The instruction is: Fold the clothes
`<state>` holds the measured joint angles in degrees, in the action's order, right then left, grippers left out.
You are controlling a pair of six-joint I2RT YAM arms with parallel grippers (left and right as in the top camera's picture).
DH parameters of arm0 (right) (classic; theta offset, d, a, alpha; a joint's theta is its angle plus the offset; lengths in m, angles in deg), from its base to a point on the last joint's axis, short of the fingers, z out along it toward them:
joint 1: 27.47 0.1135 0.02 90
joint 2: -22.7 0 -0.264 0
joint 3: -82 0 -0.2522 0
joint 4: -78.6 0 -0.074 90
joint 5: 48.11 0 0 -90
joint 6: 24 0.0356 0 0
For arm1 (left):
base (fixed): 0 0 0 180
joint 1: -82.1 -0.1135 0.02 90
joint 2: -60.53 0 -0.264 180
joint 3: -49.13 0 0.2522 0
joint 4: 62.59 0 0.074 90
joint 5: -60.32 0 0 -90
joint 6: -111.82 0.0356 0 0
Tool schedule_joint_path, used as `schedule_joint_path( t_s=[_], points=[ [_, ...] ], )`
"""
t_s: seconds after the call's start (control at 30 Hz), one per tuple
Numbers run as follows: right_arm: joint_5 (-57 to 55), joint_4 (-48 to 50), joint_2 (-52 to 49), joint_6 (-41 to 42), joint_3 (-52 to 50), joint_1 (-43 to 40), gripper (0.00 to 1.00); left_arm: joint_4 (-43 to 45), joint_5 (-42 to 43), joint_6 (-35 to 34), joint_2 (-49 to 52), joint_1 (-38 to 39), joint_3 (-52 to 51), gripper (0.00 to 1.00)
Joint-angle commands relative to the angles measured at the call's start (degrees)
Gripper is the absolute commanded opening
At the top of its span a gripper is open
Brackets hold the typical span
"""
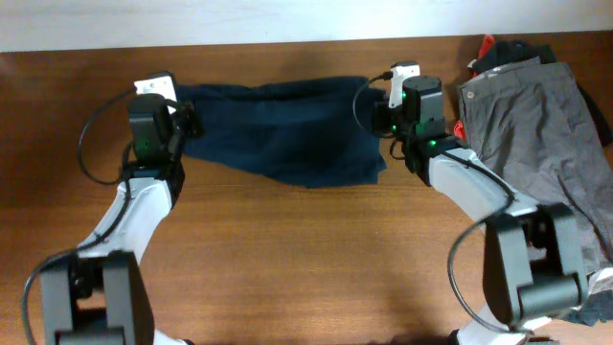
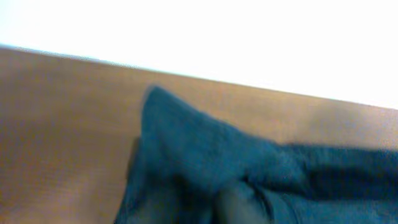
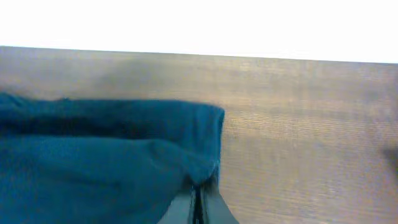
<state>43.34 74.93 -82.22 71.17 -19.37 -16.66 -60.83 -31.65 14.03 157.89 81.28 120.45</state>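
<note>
Brown wooden table [image 1: 287, 249], wide. Dark navy-blue cotton shorts [image 1: 278, 139] are held up, stretched sideways above its far middle. They are bunched and creased, the lower edge sags toward the near side, and there is an arm at each end. Grey trousers [image 1: 536, 134] are heaped at the right edge, just beside the right arm. Red and black garments [image 1: 493, 53] poke out behind them.

Right jaws: closed, pinching the right end of the shorts; the wrist view shows the cloth edge nipped between them. Left jaws: at the left end, cloth draped over a dark finger, view too blurred, cannot tell if clamped.

Risks, my judgement:
- If the left grip is loose or has caught only one layer, that end slips when carried over and the fold goes crooked.
- The cloth is rumpled, so wrinkles get locked in.
- Uneven pull between the arms could skew the shorts.
- The right arm swinging wide may snag the grey trousers and drag them in.
</note>
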Motion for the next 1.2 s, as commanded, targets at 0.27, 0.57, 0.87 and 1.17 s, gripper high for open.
schedule_joint_path(
  t_s=[0.27,0.57,0.87,1.17],
  points=[
    [1.0,6.1,-6.5,0.0,1.8,0.0,0.99,6.1,-4.7,-0.3,6.4,-0.4,2.8,0.99],
    [4.1,-16.2,2.5,-0.1,5.0,0.0,0.99,-14.8,-3.4,5.1,6.4,-0.4,11.2,0.99],
    [19.4,-28.5,3.5,-0.6,5.0,0.2,0.99,-33.8,3.3,10.0,6.4,-0.7,15.0,0.99],
    [19.3,-20.9,-7.1,-1.9,5.0,2.0,0.11,-51.8,7.1,9.8,6.4,-0.7,28.7,0.99]
  ],
)
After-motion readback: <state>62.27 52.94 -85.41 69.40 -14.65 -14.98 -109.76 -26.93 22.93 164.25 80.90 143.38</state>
